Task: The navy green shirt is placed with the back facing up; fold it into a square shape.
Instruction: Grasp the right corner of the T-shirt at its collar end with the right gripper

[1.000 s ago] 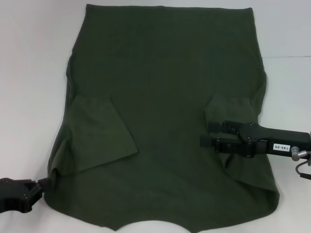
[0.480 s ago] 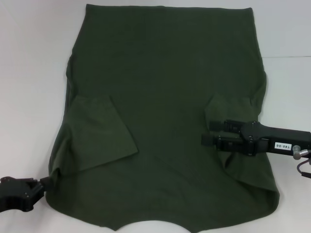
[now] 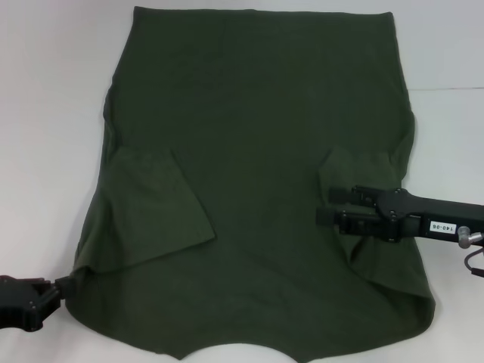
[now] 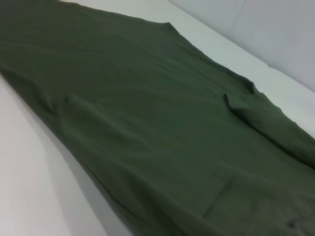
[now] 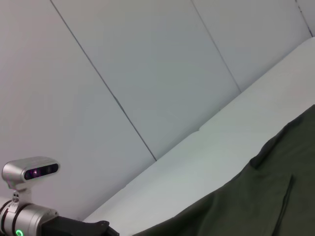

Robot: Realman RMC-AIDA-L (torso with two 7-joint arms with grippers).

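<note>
I see the shirt [image 3: 257,189] spread across the white bench [image 3: 45,113], margins bare. My left gripper [image 3: 62,286] pinches its lower-left corner; my right gripper [image 3: 333,206], fingers parted, hovers mid-right over it.

shirts: 1 navy green shirt [image 3: 257,151] | claws: 2 — left claw [image 3: 64,286], right claw [image 3: 333,206]

At the right edge of the head view, the right claw [image 3: 333,206] is matte black with two long fingers, a white label with dark digits, a silver knob and thin cable. The left claw [image 3: 64,286], lower left, is blocky black.
</note>
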